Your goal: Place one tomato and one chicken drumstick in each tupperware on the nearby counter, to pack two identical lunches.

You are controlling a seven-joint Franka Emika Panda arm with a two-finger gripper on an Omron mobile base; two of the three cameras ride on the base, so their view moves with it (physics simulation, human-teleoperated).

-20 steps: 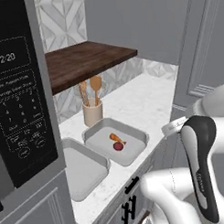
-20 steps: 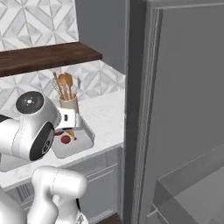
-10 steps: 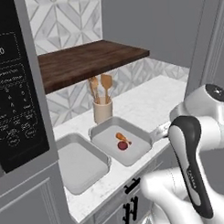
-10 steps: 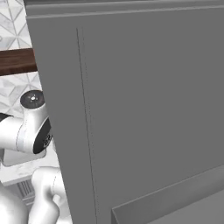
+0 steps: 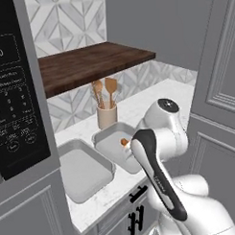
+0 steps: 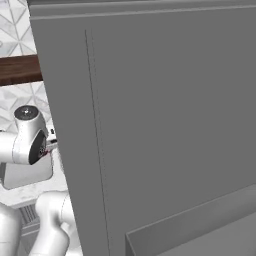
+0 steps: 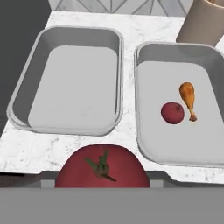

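Tomato (image 7: 102, 170) sits clamped between the gripper (image 7: 103, 183) jaws, spread wide around it (stem up). Both tupperware trays (image 7: 70, 127) lie below.

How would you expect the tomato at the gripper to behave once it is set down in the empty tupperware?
The tomato looks round and smooth, so it may well roll a little. The empty tupperware has a flat floor and sloped walls, which should probably contain it.

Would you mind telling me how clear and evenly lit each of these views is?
Hand view: sharp, soft even light, faint shading inside both tupperware. Left base view: slightly soft, no glare on the counter. Right base view: flat grey panel blocks most of it.
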